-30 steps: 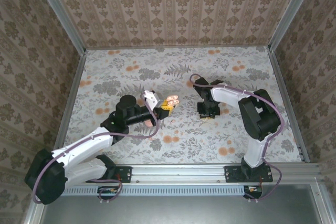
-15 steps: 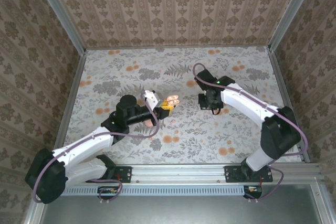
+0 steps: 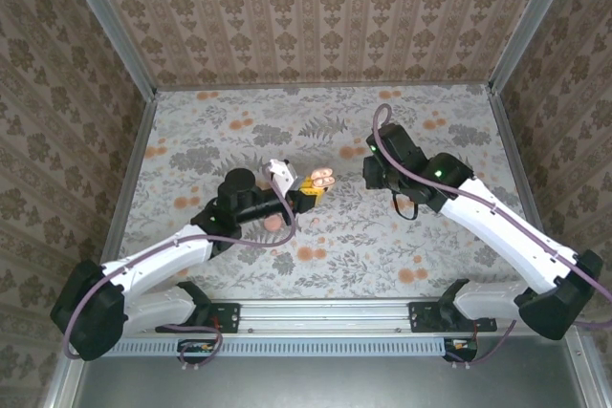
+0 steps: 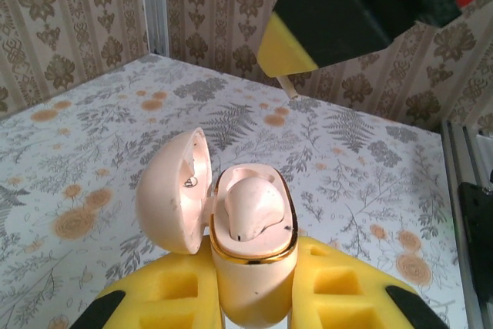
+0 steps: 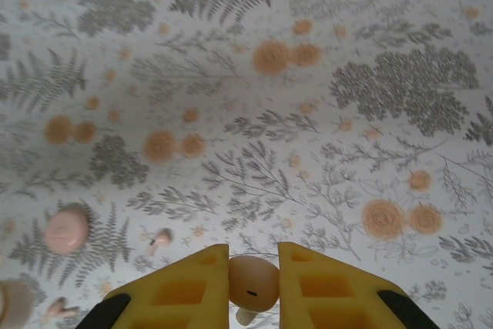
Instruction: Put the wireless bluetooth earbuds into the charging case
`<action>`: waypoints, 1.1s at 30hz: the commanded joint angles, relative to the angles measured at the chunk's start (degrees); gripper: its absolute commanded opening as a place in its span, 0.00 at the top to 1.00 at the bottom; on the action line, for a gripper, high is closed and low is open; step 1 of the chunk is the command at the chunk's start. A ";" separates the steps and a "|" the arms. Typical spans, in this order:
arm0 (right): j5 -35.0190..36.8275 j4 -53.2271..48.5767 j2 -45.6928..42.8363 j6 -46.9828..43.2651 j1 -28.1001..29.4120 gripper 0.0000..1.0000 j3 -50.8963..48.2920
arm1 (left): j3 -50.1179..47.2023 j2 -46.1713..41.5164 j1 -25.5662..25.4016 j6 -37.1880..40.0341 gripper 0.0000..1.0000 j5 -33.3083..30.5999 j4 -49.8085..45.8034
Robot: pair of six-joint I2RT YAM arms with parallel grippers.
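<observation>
I've got the left gripper (image 4: 250,302) clamped on the charging case (image 4: 250,267). Its lid (image 4: 171,194) is flipped open to the left, and one earbud (image 4: 254,207) is already sitting inside. The right gripper (image 5: 253,261) is pinched shut on the other earbud (image 5: 253,283) (stem sticking out between the yellow pads). From the top camera it hangs above the floral table (image 5: 231,75), near the case on its right. A pink disc (image 5: 65,230) lies on the table.
</observation>
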 commanded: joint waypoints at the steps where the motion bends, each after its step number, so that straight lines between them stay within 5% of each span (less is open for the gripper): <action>1: 2.37 4.47 -2.58 -1.98 1.75 0.84 0.53 | 3.07 1.11 -0.71 -2.71 1.00 0.13 3.29; 33: 3.25 14.22 -2.73 -11.27 10.20 0.86 -1.35 | 7.42 4.17 -3.73 -6.09 1.00 -0.48 4.76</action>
